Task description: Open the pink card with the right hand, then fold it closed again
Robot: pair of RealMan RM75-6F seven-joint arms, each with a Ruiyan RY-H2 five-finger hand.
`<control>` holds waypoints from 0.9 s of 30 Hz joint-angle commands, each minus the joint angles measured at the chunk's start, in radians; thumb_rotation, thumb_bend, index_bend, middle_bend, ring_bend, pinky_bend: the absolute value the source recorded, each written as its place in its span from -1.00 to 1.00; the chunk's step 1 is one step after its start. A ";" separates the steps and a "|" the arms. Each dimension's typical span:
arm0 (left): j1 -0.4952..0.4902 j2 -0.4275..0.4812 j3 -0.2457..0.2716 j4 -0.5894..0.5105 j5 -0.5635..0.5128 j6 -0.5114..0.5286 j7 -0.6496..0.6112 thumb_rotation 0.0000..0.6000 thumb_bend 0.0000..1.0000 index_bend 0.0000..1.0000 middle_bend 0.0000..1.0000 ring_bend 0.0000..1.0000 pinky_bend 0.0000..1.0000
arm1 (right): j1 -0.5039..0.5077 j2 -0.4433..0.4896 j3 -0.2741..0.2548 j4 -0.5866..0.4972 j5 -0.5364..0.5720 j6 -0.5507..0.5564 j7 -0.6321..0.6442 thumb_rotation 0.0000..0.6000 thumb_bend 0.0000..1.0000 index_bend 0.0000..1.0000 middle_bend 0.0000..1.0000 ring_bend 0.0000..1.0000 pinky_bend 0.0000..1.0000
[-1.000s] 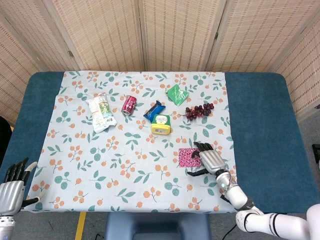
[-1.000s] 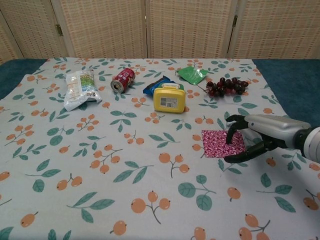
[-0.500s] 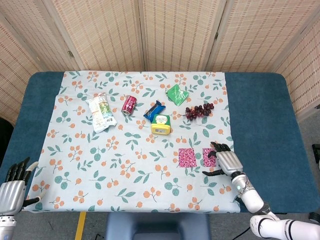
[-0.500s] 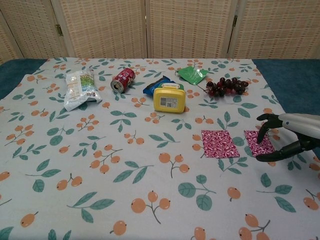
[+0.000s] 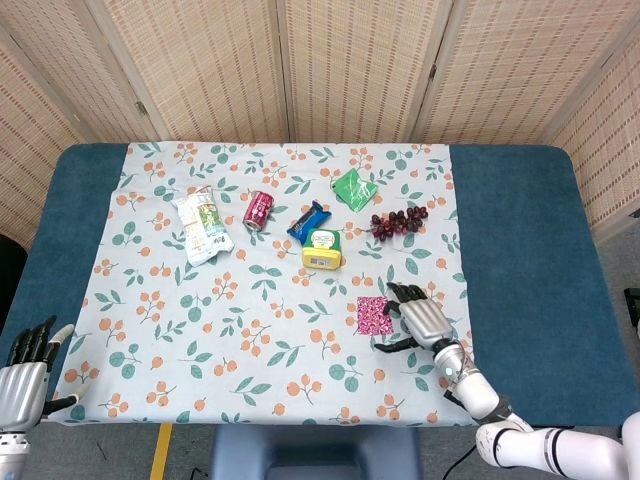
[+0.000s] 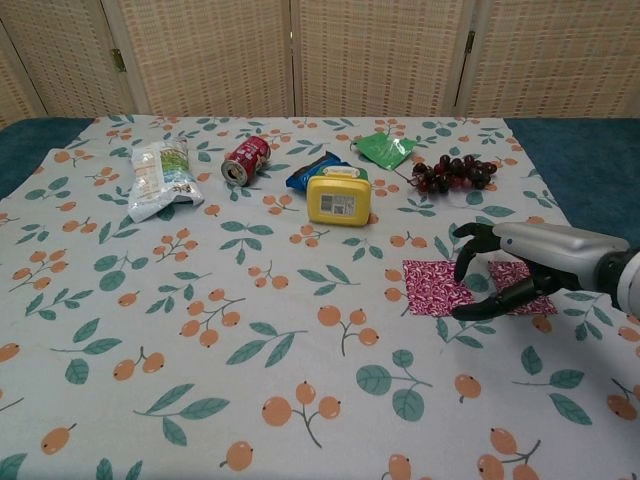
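The pink patterned card [image 5: 374, 314] lies on the floral cloth near the table's front right. It is flat on the cloth. A second, separate pink square lies to the right and shows pink between the fingers and thumb of my right hand [image 6: 525, 262], which curls over it. From the head view the right hand [image 5: 422, 322] covers the second square. My left hand [image 5: 22, 380] hangs off the front left corner, fingers apart and holding nothing.
Behind the card stand a yellow box [image 5: 322, 250], dark grapes [image 5: 398, 222], a green packet [image 5: 353, 188], a blue wrapper [image 5: 307, 220], a red can [image 5: 258, 210] and a white snack bag [image 5: 203, 225]. The table's front edge is close to my right forearm.
Over the last second the right hand drew a second pink square out rightward, apart from the card. It has now swung back left with the second square still to the right of the card. The left hand stayed put.
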 commanded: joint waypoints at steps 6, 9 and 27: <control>0.004 -0.002 0.001 0.009 -0.004 0.000 -0.008 1.00 -0.57 -0.66 -1.00 -0.91 -1.00 | 0.032 -0.040 0.015 0.011 0.027 -0.014 -0.039 -0.07 -0.80 -0.34 -0.92 -1.00 -1.00; 0.004 -0.003 0.001 0.011 -0.003 -0.001 -0.010 1.00 -0.57 -0.66 -1.00 -0.91 -1.00 | 0.040 -0.050 0.017 0.016 0.041 -0.018 -0.047 -0.07 -0.79 -0.34 -0.92 -1.00 -1.00; 0.004 -0.005 0.002 0.011 0.000 0.000 -0.007 1.00 -0.57 -0.66 -1.00 -0.91 -1.00 | 0.030 -0.034 -0.001 0.024 0.065 -0.008 -0.044 -0.07 -0.80 -0.34 -0.92 -1.00 -1.00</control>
